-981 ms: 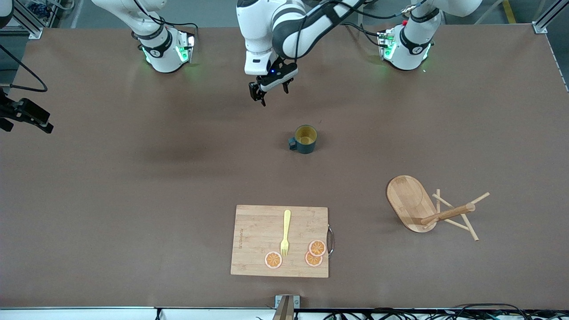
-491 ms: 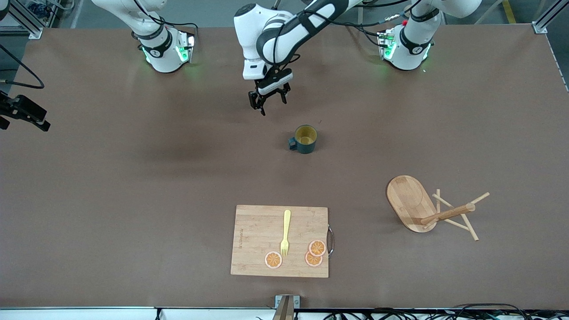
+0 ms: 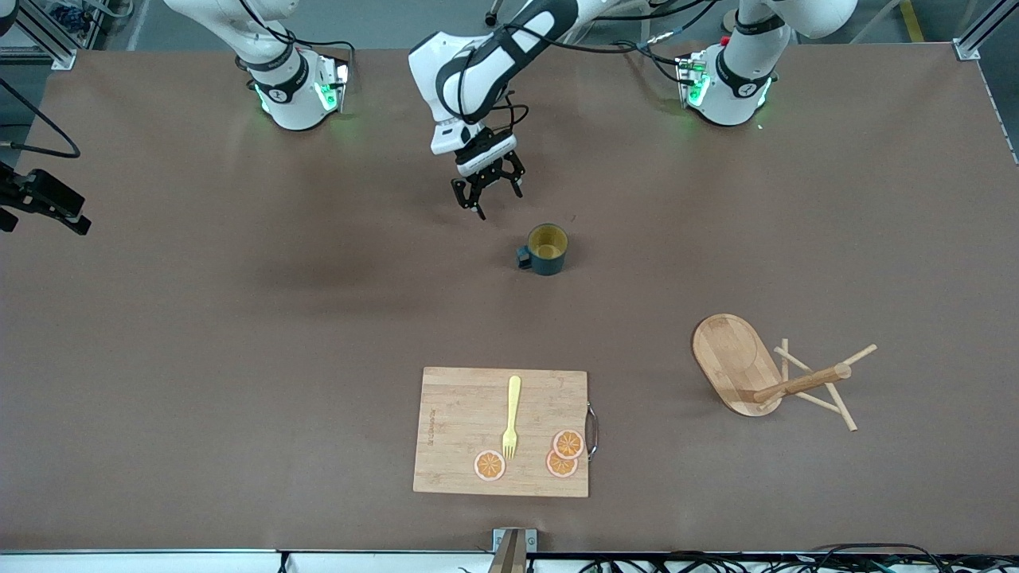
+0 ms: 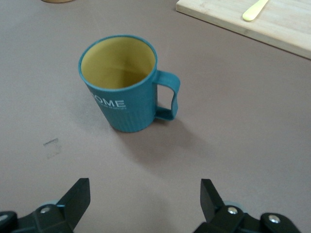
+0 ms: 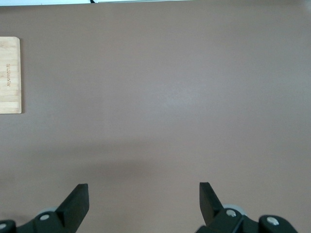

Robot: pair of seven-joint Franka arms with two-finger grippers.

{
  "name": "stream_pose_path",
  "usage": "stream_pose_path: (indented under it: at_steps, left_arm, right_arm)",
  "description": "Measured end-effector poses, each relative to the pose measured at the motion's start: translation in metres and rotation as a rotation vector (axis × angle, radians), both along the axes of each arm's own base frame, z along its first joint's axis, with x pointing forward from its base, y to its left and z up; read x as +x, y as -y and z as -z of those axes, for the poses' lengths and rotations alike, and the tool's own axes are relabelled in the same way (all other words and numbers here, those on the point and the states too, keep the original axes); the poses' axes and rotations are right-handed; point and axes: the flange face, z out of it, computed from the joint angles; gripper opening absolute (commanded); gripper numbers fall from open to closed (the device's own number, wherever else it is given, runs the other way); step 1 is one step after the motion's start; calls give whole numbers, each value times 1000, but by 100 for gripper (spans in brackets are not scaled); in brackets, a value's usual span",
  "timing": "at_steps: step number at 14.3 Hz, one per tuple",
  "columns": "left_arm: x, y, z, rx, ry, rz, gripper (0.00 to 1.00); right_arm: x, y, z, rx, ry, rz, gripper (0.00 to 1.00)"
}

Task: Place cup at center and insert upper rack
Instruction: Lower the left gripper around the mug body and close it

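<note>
Left end effector [image 3: 487, 195] hangs over bare worktop [image 3: 239, 334], fingers spread wide and empty. The teal mug [image 3: 547, 248] stands upright just ahead of it, toward the front camera, handle pointing to the right arm's end. The right end effector [image 5: 143, 206] waits, also spread, well off. The mug tree [image 3: 768, 374] lies tipped over well away from it, on the left arm's side of the table.
</note>
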Motion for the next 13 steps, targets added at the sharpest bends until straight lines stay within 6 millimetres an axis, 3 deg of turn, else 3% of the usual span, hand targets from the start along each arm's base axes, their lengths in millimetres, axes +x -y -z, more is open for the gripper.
stream_pose_path:
  at_steps: [8, 13]
  left_arm:
    - [11, 8, 43, 82, 127, 48, 100]
    - [19, 12, 51, 105, 206, 117, 100]
  right_arm:
    - [0, 1, 0, 0, -2, 2, 100]
    - [-1, -1, -12, -1, 15, -1, 100]
